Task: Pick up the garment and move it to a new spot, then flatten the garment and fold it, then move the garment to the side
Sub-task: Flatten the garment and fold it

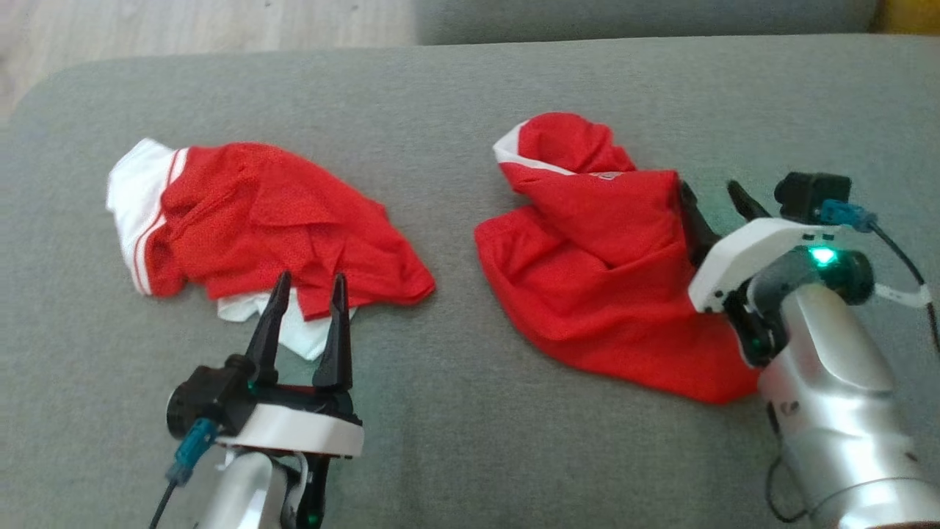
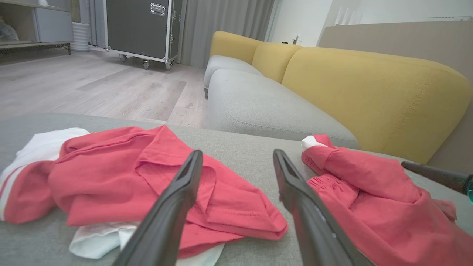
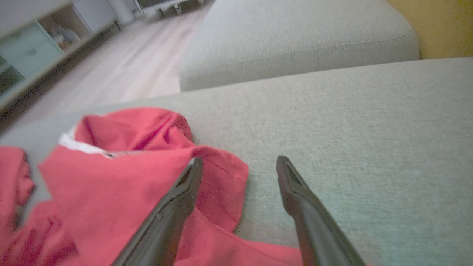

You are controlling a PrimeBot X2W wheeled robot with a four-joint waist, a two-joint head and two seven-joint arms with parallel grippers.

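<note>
Risk: my right gripper (image 1: 709, 189), spread wide & empty at right garment (image 1: 595, 272) edge, cld pinch one layer only, so it bunches; left gripper (image 1: 311, 279) empty too.

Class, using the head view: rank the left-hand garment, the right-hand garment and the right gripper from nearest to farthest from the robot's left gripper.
1. Left-hand garment: just ahead of the left gripper, its white edge at the fingertips.
2. Right-hand garment: across the cushion, to the right.
3. Right gripper: at that garment's far right edge.
</note>
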